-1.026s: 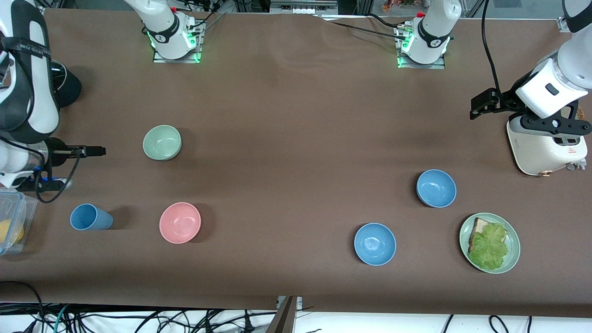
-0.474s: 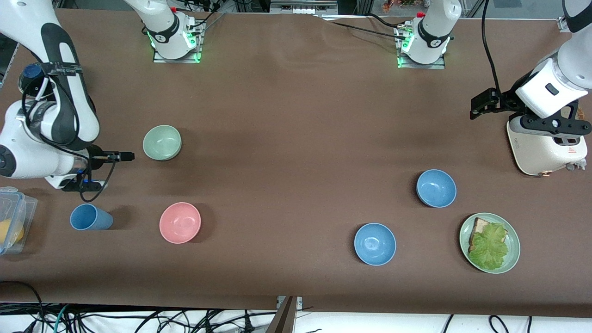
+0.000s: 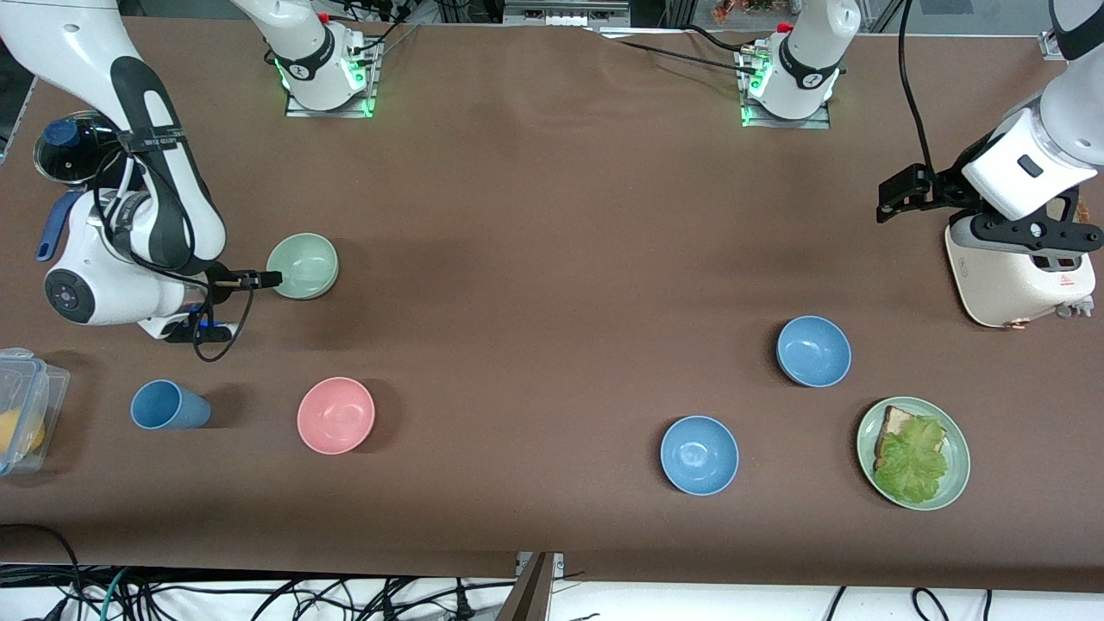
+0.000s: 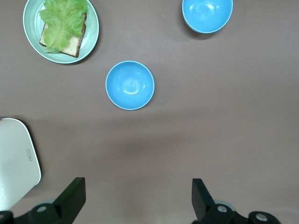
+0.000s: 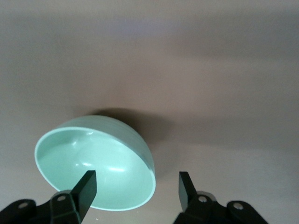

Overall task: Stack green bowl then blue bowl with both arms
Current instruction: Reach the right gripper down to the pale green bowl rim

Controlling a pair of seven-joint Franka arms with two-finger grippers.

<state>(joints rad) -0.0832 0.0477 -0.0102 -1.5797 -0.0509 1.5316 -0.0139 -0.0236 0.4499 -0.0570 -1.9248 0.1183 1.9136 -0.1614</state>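
The green bowl (image 3: pixel 303 266) stands upright toward the right arm's end of the table. My right gripper (image 3: pixel 267 279) is open and low at the bowl's rim. In the right wrist view the bowl (image 5: pixel 93 163) has one finger (image 5: pixel 86 186) over its inside and the other outside, with the rim between the jaws of my right gripper (image 5: pixel 135 186). Two blue bowls (image 3: pixel 813 350) (image 3: pixel 699 454) stand toward the left arm's end. My left gripper (image 3: pixel 890 200) is open and empty, up beside the toaster; that arm waits. Its wrist view (image 4: pixel 138 196) shows both blue bowls (image 4: pixel 130 85) (image 4: pixel 207 14).
A pink bowl (image 3: pixel 335 415) and a blue cup (image 3: pixel 168 405) stand nearer the front camera than the green bowl. A clear container (image 3: pixel 21 414) sits at the table's end. A green plate (image 3: pixel 867 448) bears bread and lettuce. A white toaster (image 3: pixel 1013 276) stands under the left arm.
My right arm has swung toward the green bowl, and its open gripper has gone from well short of the bowl to the bowl's rim. The left arm has not moved.
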